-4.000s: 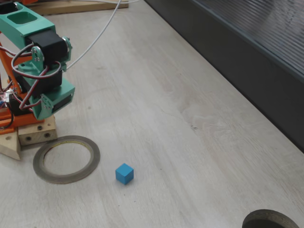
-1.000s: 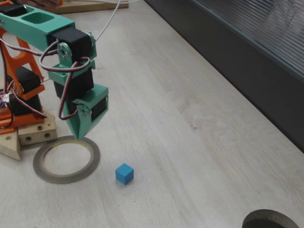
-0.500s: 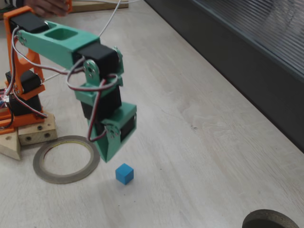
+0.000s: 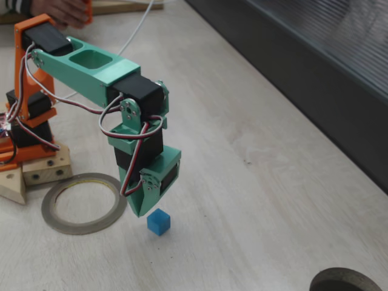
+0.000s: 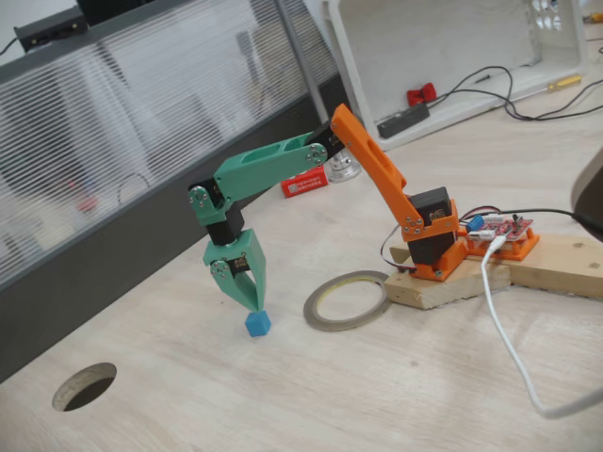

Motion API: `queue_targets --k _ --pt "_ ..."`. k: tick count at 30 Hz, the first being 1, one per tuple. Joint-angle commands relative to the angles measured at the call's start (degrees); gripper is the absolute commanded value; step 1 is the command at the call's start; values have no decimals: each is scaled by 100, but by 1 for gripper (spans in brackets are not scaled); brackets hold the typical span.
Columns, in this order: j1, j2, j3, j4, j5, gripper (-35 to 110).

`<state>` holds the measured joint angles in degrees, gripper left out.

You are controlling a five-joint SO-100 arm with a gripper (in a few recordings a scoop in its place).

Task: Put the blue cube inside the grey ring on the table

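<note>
The blue cube (image 4: 158, 222) (image 5: 257, 324) sits on the pale wood table (image 4: 242, 200) (image 5: 377, 395). The flat grey ring (image 4: 79, 228) (image 5: 311, 306) lies nearby, between the cube and the arm's base, with nothing inside it. My green gripper (image 4: 140, 212) (image 5: 254, 303) points straight down, its tip just above the cube and slightly toward the ring side. Its fingers meet in a point, shut, holding nothing.
The orange arm base stands on a wooden block (image 4: 36, 173) (image 5: 471, 273) beside the ring. A dark ribbed panel (image 4: 315, 66) (image 5: 94, 188) borders the table. A dark round opening (image 4: 345, 280) (image 5: 85, 386) lies beyond the cube. A white cable (image 5: 509, 348) trails off.
The arm has unfolded from its base, swung out past the ring and lowered, bringing the gripper tip down next to the cube. Cube and ring have not moved.
</note>
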<state>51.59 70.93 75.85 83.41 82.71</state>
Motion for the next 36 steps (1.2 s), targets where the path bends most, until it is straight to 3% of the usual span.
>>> queue_targets --k 1,27,36 --pt "62 70 -185 -9 88 0" --pt "9 70 -185 -35 88 0" --pt "9 70 -185 -615 88 0"
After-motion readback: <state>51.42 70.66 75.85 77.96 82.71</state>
